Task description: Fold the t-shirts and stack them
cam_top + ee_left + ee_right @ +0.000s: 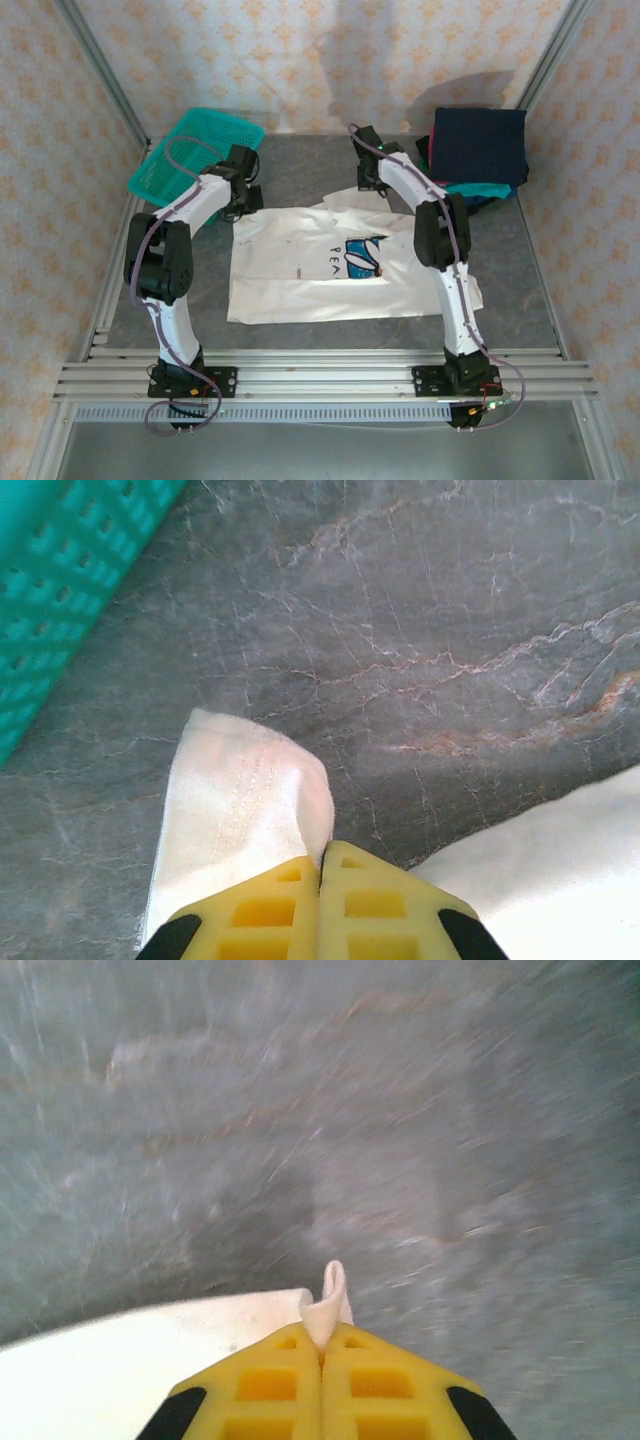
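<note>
1. White soft-cloth t-shirt (300, 270) with a small blue chest print and dark letters. It lies spread flat in the middle of the grey marbled tabletop (300, 170), between the two arms, and is pinched at two points along its far edge.

2. Left gripper (322, 858), yellow fingers. It is clamped tight on a rolled fold of the white cloth at the shirt's far left corner. The fold runs up from the fingertips across bare tabletop.

3. Right gripper (322, 1340), yellow fingers. It is pressed together on a small tuck of the same white cloth, which pokes out just above the fingertips. This view is blurred.

4. Stack of folded t-shirts in the far right corner of the table:
   - navy tee (478, 145) on top
   - teal tee (485, 188) beneath it
   - a sliver of red-pink tee (430, 150) at the left side

5. Teal plastic mesh basket (195, 150) in the far left corner, near the left gripper and apart from the white cloth.
</note>
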